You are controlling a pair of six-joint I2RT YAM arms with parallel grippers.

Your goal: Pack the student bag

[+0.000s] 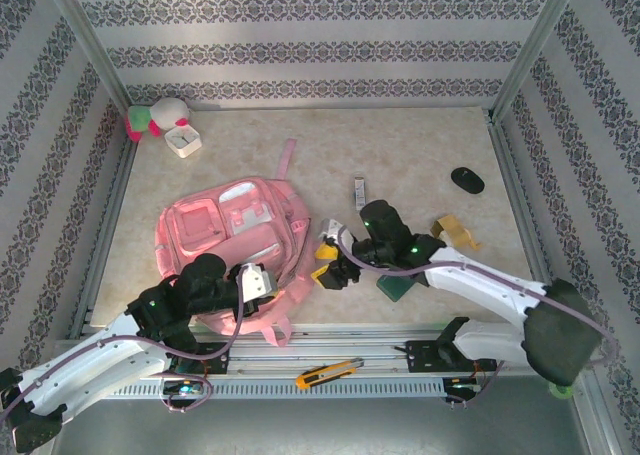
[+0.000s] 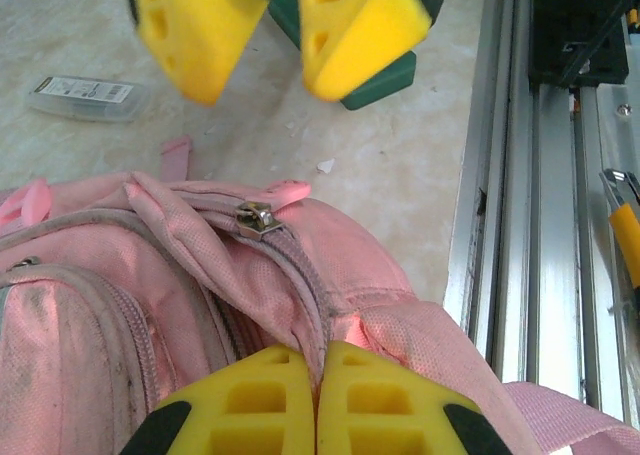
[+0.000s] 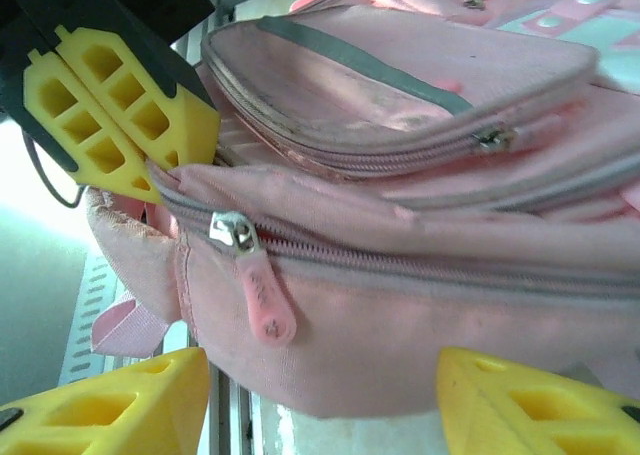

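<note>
Pink student bag (image 1: 225, 230) lies by the table's near edge, left of centre. Left gripper (image 2: 318, 360) pinches its fabric, jaws closed; right gripper (image 3: 320, 375) stands wide before the zip pull (image 3: 262, 303).

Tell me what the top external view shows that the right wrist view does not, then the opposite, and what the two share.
Top external adds: a plush toy and a white box in the far left corner, a black object near the right wall, and a utility knife by the near rail. Right wrist adds: the pink zip pull on the main zip, seen close. Shared: the student bag, the left gripper shut on its edge fabric, and the right gripper open beside it.
</note>
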